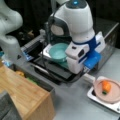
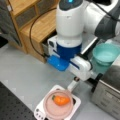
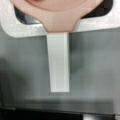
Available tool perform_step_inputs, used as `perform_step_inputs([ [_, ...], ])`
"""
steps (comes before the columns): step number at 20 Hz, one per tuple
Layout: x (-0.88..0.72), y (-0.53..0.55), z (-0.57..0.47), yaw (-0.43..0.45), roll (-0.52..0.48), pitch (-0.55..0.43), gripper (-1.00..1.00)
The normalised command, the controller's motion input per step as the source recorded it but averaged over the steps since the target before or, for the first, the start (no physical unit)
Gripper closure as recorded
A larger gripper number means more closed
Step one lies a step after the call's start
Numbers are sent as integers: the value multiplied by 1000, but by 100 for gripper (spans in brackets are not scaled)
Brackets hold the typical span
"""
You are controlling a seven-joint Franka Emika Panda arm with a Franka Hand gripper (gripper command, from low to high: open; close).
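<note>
Gripper: our gripper (image 2: 75,81) hangs over the pan handle (image 3: 58,63), centre frame; fingers' state we cannot tell.
Pan: the pink pan (image 2: 58,106) sits on a white stove (image 2: 76,101), cradling the carrot (image 2: 60,100).

A teal bowl (image 1: 58,51) sits on a dark tray (image 1: 56,71) toward the top of both front views. A wooden cabinet (image 1: 23,93) fills a front view's lower left (something orange and green lies just behind it). A metal box (image 2: 107,92) stands at a front view's right.
</note>
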Motion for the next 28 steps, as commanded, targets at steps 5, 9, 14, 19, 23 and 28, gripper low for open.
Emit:
perform_step_inputs([
  [5, 554, 235, 160, -167, -198, 329, -100],
  [9, 555, 152, 157, -89, -200, 324, -100],
  [14, 578, 69, 147, -49, -212, 318, -100],
  [19, 567, 21, 139, -93, -192, 321, -100],
  [23, 544, 22, 155, -127, -192, 345, -100],
  [28, 539, 12, 205, -129, -235, 392, -100],
])
